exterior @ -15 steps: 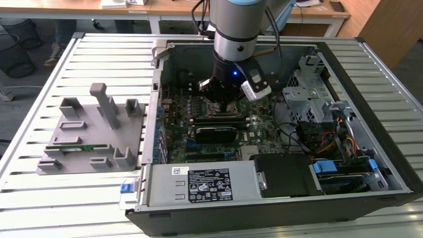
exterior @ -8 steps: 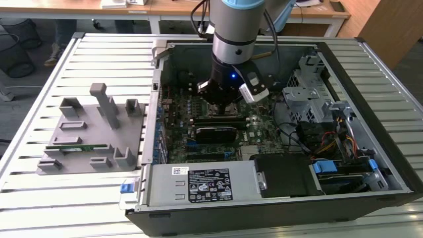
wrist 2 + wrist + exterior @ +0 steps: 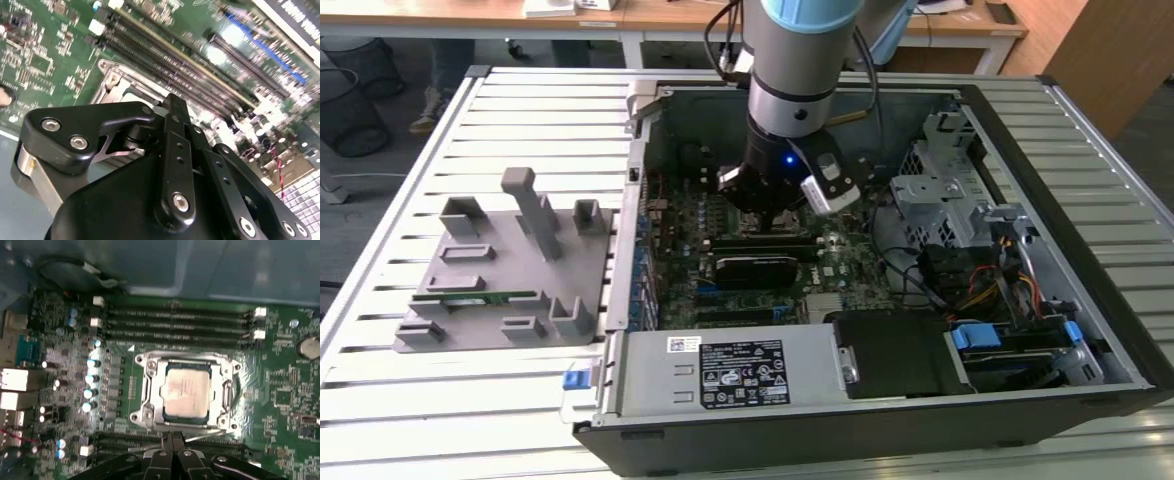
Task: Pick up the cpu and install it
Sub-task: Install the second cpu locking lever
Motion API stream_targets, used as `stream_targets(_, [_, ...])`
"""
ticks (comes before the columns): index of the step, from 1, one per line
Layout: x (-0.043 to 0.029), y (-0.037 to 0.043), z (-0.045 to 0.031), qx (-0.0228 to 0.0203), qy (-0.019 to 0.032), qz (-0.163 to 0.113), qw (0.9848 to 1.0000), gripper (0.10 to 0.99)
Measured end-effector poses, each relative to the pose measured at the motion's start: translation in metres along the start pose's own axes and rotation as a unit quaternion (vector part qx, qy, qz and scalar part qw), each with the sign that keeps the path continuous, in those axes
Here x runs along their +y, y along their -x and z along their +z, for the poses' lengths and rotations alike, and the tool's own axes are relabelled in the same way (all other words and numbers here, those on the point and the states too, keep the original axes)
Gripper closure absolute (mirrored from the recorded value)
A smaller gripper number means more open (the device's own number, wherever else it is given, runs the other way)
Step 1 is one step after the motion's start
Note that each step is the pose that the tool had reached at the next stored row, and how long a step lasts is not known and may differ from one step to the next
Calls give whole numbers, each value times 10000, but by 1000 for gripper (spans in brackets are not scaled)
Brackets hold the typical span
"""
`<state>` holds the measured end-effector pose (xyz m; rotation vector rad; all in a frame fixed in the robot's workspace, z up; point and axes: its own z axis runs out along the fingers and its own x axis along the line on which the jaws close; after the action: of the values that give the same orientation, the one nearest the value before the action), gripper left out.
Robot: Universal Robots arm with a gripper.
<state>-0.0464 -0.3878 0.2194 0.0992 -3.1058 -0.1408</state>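
The cpu (image 3: 187,391) is a small flat square with a pale, shiny metal top and a thin darker edge, and in the first wrist view it lies flat inside the socket frame (image 3: 150,390), a silvery metal surround with screws at its corners, on the green motherboard (image 3: 285,390). The chip sits square to the frame and level with it, with nothing resting on top. Beside the socket frame, long dark memory slots (image 3: 175,322) run in parallel rows on one side, and a further row runs on the opposite side, next to the gripper. A column of small shiny capacitors (image 3: 91,375) stands on the board off another side of the socket frame. The gripper (image 3: 172,440) hangs just beyond the edge of the socket frame, apart from the chip; its two black fingertips are pressed together with no gap and nothing between them. In the exterior view the arm (image 3: 794,70) reaches down into the open computer case (image 3: 854,420), the gripper (image 3: 767,218) low over the board, and a grey parts holder (image 3: 507,270) stands on the slatted table (image 3: 400,400) outside the case, on the exterior view's left.
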Motion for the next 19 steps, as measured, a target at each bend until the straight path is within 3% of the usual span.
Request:
stream_targets(2, [-18, -6, 0, -9, 128, -5, 9999, 980])
stream_targets(4, [-47, -17, 0, -11, 168, -6, 9999, 980])
stream_targets(11, [-136, -70, 10, -14, 227, -8, 9997, 980])
stream_targets(19, [-150, -87, 123, -16, 266, -9, 9996, 980])
